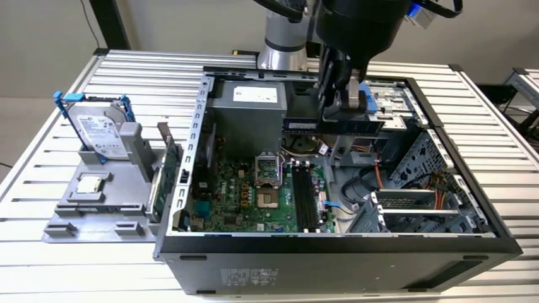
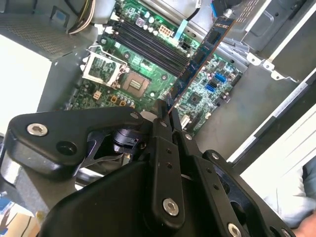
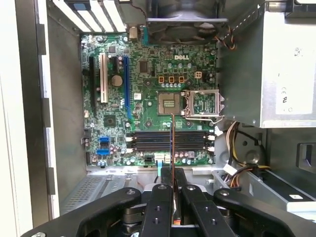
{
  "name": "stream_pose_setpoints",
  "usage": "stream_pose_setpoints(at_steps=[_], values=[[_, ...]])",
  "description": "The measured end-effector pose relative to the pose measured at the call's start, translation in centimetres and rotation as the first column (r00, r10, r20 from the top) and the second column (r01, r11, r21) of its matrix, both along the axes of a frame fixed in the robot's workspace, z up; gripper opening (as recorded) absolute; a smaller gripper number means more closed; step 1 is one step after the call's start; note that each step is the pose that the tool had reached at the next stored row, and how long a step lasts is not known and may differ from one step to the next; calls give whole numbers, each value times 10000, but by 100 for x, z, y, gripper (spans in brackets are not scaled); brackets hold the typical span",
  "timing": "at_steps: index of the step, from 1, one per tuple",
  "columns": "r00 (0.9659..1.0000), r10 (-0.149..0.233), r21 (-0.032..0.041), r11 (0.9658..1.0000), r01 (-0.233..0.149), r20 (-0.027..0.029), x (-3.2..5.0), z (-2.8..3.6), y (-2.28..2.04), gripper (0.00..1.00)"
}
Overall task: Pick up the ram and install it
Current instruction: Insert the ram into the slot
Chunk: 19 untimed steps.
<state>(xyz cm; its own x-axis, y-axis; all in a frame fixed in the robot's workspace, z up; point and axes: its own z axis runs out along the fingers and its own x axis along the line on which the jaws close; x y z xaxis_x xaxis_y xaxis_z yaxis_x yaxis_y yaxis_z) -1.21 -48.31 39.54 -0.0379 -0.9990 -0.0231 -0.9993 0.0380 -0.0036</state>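
Dark blue ram (image 1: pixel 302 125): a long, thin, flat stick with a row of black chips. It hangs level in the air over the open case. In the exterior view it is to the right of the grey power supply box (image 1: pixel 248 113) and higher than the board. It touches no slot.
Ram direction: in both wrist views its length runs across the slots, not along them. In the first wrist view it is seen edge-on, as one fine line (image 3: pixel 172 143).
Gripper (image 1: pixel 341 115): matte black and blocky. Its two straight fingers (image 3: pixel 161 202), with round screw heads, are clamped on the middle of the ram, one on each flat face.
Motherboard (image 3: pixel 148 98): green and flat, dense with small parts, lying on the floor of the case.
Slots (image 3: pixel 148 140): long, narrow, black, side by side, with white latches at the ends.
CPU socket (image 3: pixel 170 103): square, with a shiny metal frame, just beside the slots.
Case (image 1: pixel 202 126): grey sheet-metal walls with a dark front rim, lying on its side, open upward.
Table (image 1: pixel 151 76): ribbed aluminium, pale and smooth.
Hard drive (image 1: pixel 97 132): a silver box with blue side rails, upright in a grey plastic holder (image 1: pixel 93 208), outside the case at the exterior view's left.
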Motion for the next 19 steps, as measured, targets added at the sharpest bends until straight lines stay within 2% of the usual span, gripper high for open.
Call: stream_pose_setpoints(at_steps=[19], values=[[10000,0,0,10000,0,0,0,-2,115,0]])
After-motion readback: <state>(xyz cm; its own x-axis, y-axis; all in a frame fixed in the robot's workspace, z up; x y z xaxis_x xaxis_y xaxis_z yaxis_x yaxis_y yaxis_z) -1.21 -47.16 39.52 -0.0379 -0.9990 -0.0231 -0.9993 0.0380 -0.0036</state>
